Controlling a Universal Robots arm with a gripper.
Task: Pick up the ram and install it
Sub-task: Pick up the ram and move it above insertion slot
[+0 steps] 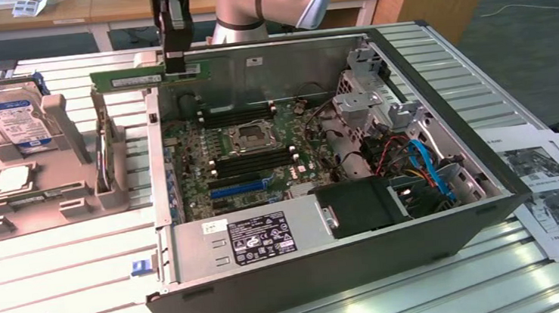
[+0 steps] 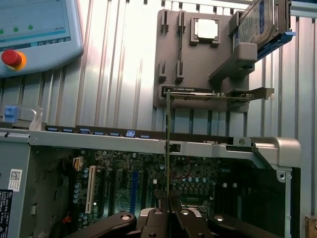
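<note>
Ram pinched in the tool, held over the open case.

Exterior view: the tool (image 1: 175, 68) is pressed together on the ram (image 1: 126, 79), gripping it a little off its middle. The stick hangs level and touches nothing else. Its long axis runs across the view, above the case (image 1: 300, 268) about midway between its near and far walls. The black memory slots (image 1: 245, 115) lie lower and reach farther toward the table's far edge (seemingly parallel to the stick). The tool's upper part is cut off. Wrist view: the ram (image 2: 168, 144) appears edge-on, a thin line running straight out from the tool (image 2: 168, 210), so its chips and sticker are hidden. The motherboard (image 2: 124, 183) beyond is dim, but its white and blue slots are easy to make out.
</note>
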